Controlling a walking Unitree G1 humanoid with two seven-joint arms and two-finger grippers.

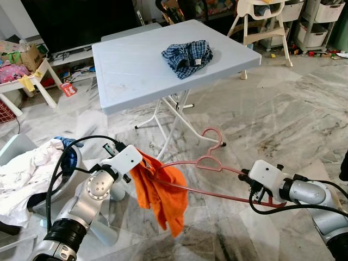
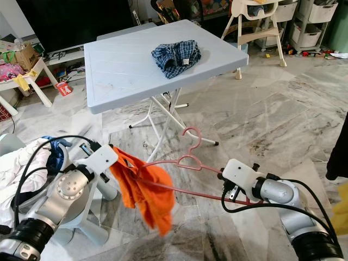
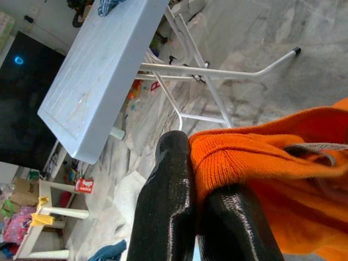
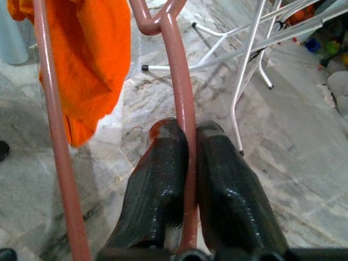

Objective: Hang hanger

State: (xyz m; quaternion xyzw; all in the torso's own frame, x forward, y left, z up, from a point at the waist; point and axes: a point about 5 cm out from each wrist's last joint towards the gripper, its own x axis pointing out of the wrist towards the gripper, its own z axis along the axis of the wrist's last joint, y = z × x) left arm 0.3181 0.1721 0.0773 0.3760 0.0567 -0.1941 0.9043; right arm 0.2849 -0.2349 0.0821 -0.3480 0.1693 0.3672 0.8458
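Both grippers share the load, hanger held low over the marble floor!

The right gripper (image 4: 189, 141) clenches the pink hanger (image 1: 217, 163) by its thin, stiff, light arm; the left gripper (image 3: 198, 179) pinches the soft orange cloth (image 1: 163, 193), which looks ready to slip. Laundry (image 1: 27, 168) heaps in the basket (image 1: 13, 148); plaid cloth (image 1: 187, 56) lies on the table (image 1: 130, 70).

The hanger (image 1: 217, 163) is pink. The cloth (image 1: 163, 196) hanging on it is bright orange. Behind the cloth stands a table (image 1: 130, 70) with a pale blue top and white legs. On the table lies a shirt (image 1: 187, 56) with dark blue and white checks. The floor (image 1: 293, 119) under the table is grey and white marble with brown streaks. Both robot arms are silver with black fingers (image 4: 163, 185). Left of the table, a heap of laundry (image 1: 27, 168) is white.
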